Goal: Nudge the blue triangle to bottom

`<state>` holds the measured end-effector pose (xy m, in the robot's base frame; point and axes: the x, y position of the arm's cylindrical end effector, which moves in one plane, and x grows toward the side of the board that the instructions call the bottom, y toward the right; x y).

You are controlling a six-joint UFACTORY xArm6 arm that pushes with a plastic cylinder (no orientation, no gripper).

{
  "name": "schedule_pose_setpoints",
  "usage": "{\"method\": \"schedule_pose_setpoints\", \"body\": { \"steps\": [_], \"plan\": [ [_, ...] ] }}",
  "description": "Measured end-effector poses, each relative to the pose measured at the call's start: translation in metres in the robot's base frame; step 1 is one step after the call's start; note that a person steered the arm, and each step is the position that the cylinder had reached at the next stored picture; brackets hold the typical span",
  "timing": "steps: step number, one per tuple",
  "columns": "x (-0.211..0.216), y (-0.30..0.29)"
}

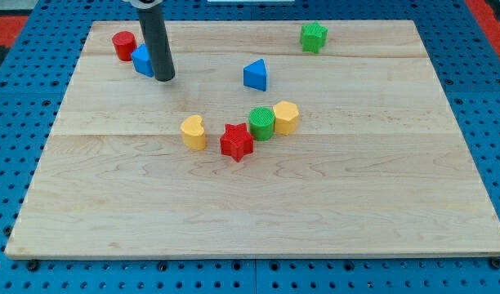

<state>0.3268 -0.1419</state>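
The near part of the wooden table (258,220), toward the view's bottom, is bare pale board, set on a blue pegboard surface (13,163) that shows around its edges.

Further in, about mid-board, four blocks form a loose row. At the view's left of it stands a yellow block (194,132) with a notched, heart-like top, a little apart from the rest. To its right is a red star (236,142), the nearest of the group. Just behind and right of the star is a green cylinder (262,123), close enough that they look to be touching, and pressed against the cylinder's right side is a yellow hexagon-shaped block (286,118).

Beyond that row, slightly left of the green cylinder and clearly apart from it, the blue triangle (256,75) sits alone in the upper middle of the board, with open wood on all sides.

Off toward the view's upper left, the dark rod comes down from the top edge, and my tip (164,78) rests on the board there, well to the left of the blue triangle and not touching it. There is no hand on this arm, only the rod. Just behind the rod, partly hidden by it, is a second blue block (141,60) whose shape I cannot make out, and next to that a red cylinder (123,45).

Farthest away, near the view's top right, stands a green star-like block (314,37).
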Motion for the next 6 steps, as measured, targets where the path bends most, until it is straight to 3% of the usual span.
{"method": "schedule_pose_setpoints", "body": {
  "steps": [2, 3, 4, 6],
  "plan": [
    [-0.013, -0.018],
    [-0.021, 0.015],
    [-0.022, 0.11],
    [-0.023, 0.166]
  ]
}}
